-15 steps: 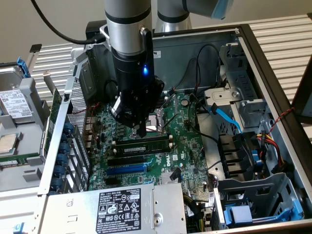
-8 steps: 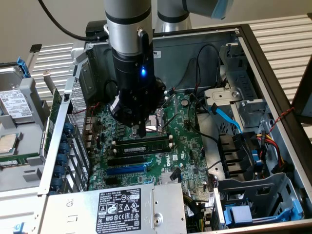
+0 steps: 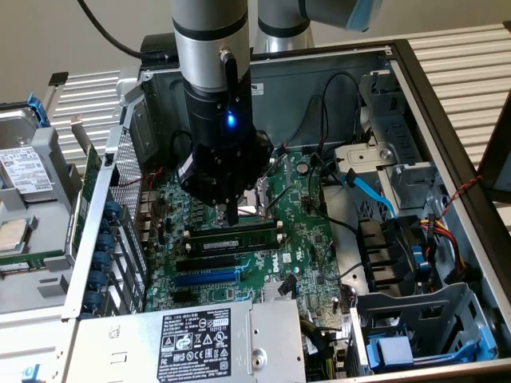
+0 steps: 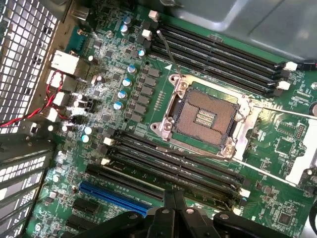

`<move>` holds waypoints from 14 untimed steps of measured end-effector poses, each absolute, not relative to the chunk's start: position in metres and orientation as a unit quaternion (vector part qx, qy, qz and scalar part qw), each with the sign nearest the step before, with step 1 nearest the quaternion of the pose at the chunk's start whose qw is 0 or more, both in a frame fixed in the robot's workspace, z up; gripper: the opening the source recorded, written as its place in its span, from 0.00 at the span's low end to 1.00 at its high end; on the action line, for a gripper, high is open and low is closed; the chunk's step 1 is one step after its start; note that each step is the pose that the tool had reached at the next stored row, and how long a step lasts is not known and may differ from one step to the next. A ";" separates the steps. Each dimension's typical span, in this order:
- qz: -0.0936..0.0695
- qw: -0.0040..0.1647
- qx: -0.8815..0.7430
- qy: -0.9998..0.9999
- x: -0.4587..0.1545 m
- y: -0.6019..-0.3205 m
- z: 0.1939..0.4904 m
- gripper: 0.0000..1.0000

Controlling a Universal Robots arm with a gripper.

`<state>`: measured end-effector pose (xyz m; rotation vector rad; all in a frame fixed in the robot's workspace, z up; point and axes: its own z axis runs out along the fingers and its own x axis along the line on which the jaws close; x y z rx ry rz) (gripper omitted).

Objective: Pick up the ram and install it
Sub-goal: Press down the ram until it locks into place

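The ram [image 3: 235,237] is a long green stick with dark chips. It stands on edge in one of the black memory slots [image 3: 231,249] on the motherboard inside the open computer case. My gripper [image 3: 230,215] hangs just above the stick's middle, shut, with nothing between its fingers. In the wrist view the shut fingertips [image 4: 173,196] point down over the row of black slots [image 4: 168,161] beside the bare CPU socket [image 4: 205,116]. I cannot tell in the wrist view which slot holds the stick.
A blue expansion slot [image 3: 206,278] lies beside the memory slots. The power supply [image 3: 200,339] sits at the case's near edge. A drive cage [image 3: 415,327] and loose cables [image 3: 371,191] crowd the exterior view's right. Metal case walls [image 3: 104,215] ring the board.
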<state>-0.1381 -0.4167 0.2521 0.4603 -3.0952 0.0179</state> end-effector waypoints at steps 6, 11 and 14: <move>0.005 0.006 0.098 -0.995 -0.138 -0.417 0.252 0.11; 0.005 0.007 0.060 -0.998 -0.138 -0.417 0.252 0.11; 0.004 0.007 0.038 -0.999 -0.138 -0.417 0.252 0.11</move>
